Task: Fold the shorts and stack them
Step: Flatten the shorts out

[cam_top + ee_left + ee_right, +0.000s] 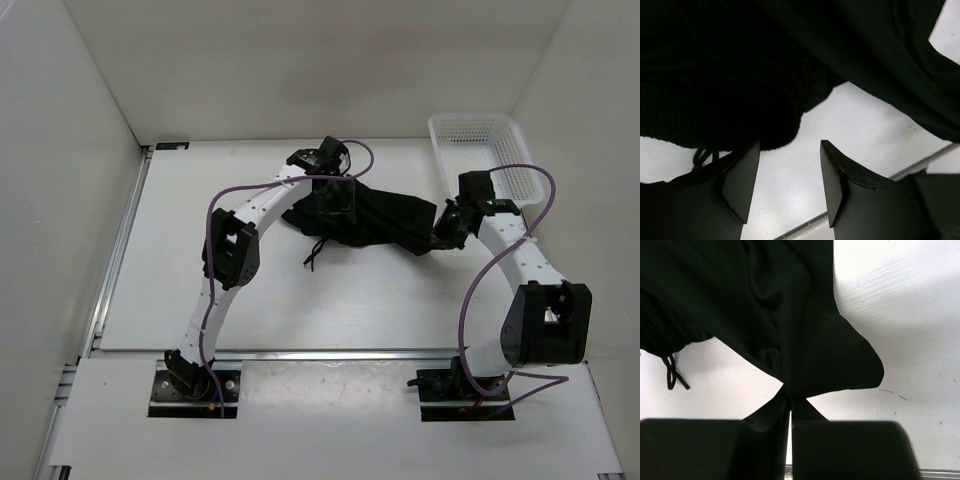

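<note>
The black shorts (pixel 375 215) lie crumpled at the table's far middle, their drawstring (pixel 318 252) trailing toward the front. My left gripper (pixel 335 197) is over their left end. In the left wrist view it (pixel 789 172) is open, with bare table between the fingers and the ribbed waistband (pixel 730 100) just beyond the tips. My right gripper (pixel 445 232) is at the shorts' right end. In the right wrist view it (pixel 790 401) is shut on a corner of the mesh cloth (pixel 810 350), which hangs from the tips.
A white mesh basket (pixel 482 148) stands at the back right, just beyond the right arm. White walls close in the table on the left, back and right. A metal rail (pixel 120 240) runs along the left edge.
</note>
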### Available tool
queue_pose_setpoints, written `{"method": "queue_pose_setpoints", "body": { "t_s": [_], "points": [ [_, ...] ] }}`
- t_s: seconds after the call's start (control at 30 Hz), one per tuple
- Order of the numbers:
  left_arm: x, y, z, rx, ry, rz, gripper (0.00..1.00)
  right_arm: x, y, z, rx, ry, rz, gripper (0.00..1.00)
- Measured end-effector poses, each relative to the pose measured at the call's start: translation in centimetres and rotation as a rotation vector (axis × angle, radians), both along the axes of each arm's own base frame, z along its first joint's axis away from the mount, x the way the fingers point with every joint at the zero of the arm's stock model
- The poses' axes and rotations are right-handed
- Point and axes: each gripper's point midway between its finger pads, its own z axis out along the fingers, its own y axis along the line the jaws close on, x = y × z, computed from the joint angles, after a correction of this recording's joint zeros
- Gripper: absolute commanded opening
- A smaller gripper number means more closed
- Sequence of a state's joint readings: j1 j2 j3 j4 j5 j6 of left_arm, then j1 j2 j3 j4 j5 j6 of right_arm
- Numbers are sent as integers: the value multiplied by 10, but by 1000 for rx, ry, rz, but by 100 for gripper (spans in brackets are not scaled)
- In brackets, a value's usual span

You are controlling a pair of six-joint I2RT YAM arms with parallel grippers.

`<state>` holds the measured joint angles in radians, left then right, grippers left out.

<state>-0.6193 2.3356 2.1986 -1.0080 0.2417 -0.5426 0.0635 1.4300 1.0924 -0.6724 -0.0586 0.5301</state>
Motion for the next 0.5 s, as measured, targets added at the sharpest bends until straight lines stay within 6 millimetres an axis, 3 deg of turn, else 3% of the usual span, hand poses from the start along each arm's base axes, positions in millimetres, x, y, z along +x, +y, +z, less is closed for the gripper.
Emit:
{"method": "queue_pose_setpoints", "body": {
  "t_s": [0.13,0.2,0.3,0.33,0.4,0.5],
  "points": [
    [14,-9,-12,0,-14,8,60,0,1,-1,5,2,11,0],
    [19,-15,-24,-1,-13,6,54,1,3,2,11,-3,17,0],
    [16,-20,-44,15,21,3,33,2,4,3,17,-8,22,0],
    [14,-21,-50,19,33,1,13,2,4,3,19,-8,23,0],
    [13,-25,-55,17,45,-2,10,2,5,3,21,-4,25,0],
    [17,-29,-47,-2,28,-2,10,2,6,0,28,5,30,0]
  ]
}}
